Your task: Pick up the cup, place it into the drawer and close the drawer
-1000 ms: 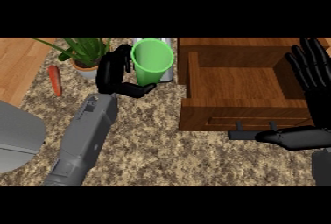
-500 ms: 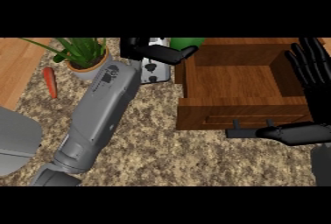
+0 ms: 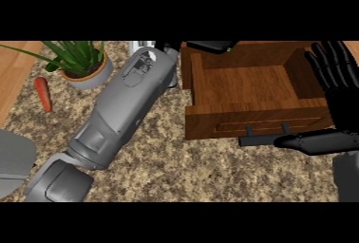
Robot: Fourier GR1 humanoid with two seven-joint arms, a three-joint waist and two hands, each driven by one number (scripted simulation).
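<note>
You see the left hand [image 3: 207, 45] at the back edge of the open drawer [image 3: 238, 80], fingers curled around the green cup [image 3: 229, 47], which is mostly hidden. The right hand [image 3: 335, 66] rests at the right edge, fingers straight. A carrot [image 3: 42, 93] lies on the surface [image 3: 182, 166].

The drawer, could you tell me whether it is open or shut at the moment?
Open. The drawer is pulled out over the counter, its bare wooden floor and side walls showing from above, with its handle facing the robot.
</note>
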